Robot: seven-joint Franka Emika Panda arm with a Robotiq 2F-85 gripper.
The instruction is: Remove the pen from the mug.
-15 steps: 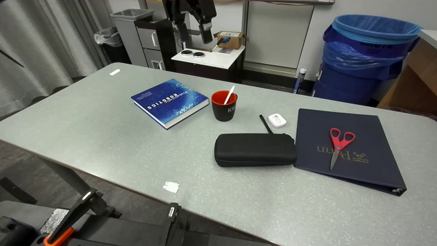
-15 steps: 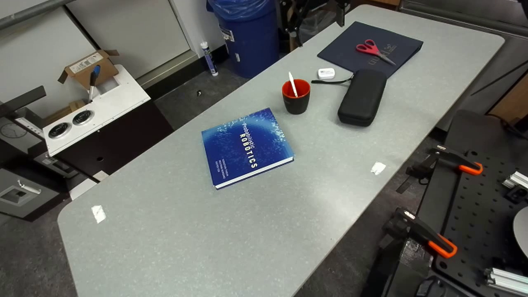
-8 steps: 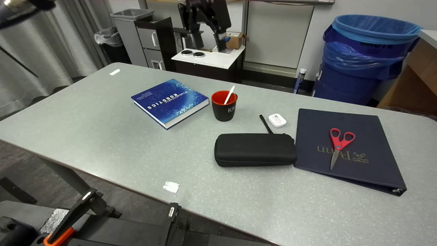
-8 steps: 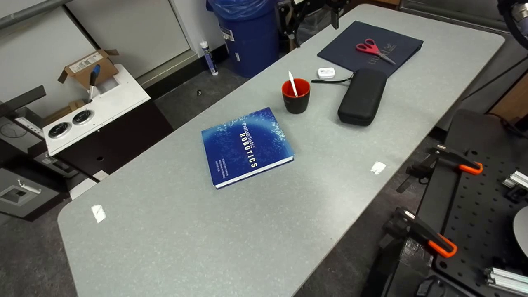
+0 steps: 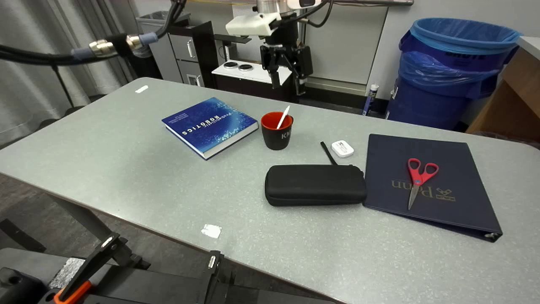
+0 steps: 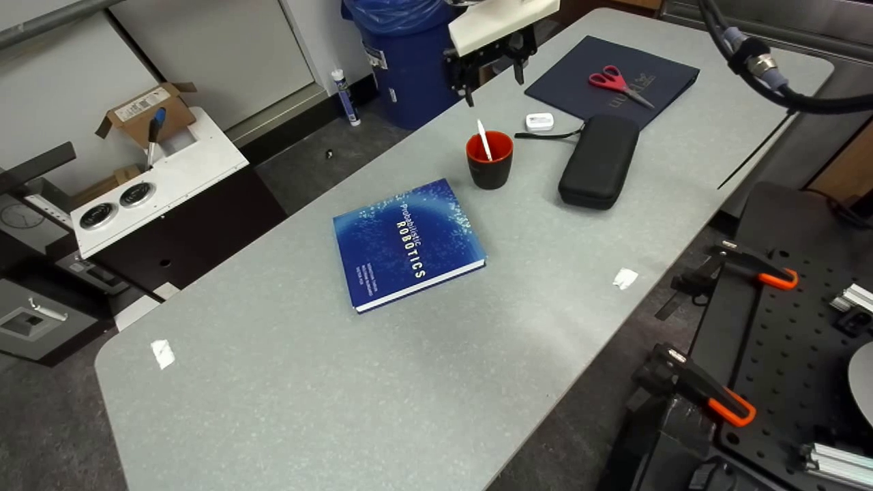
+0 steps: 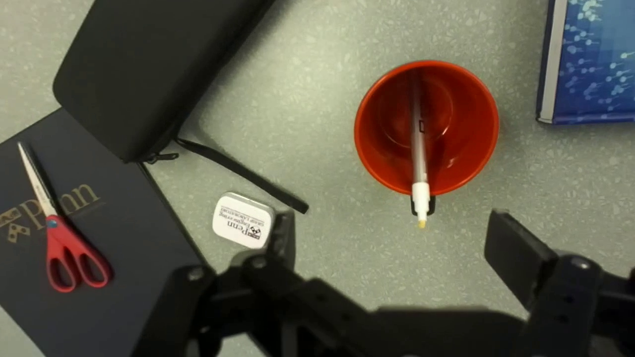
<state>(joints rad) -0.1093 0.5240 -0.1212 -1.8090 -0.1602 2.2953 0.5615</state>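
In the wrist view we have the gripper (image 7: 397, 235) wide, the pen (image 7: 419, 153) jutting past the near rim of the mug (image 7: 466, 119), table (image 7: 526, 158) separating it from the right-hand book (image 7: 595, 74)

White pen (image 7: 419, 154) tilted inside black mug (image 5: 276, 137); mug upright, red within

Red blazing inside the mug (image 5: 276, 137), black outside; the pen (image 7: 419, 161) gleams white with a yellowish tip! Speckled grey bench (image 5: 147, 181), blue Probabilistic Robotics textbook (image 6: 409, 245) sprayed with pale dots, black zip case (image 5: 315, 185), navy binder (image 5: 453, 175) lettered gold, red-handled scissors (image 5: 417, 180), white Penn Engineering box (image 7: 243, 220) printed dark, black hand (image 7: 392, 243).
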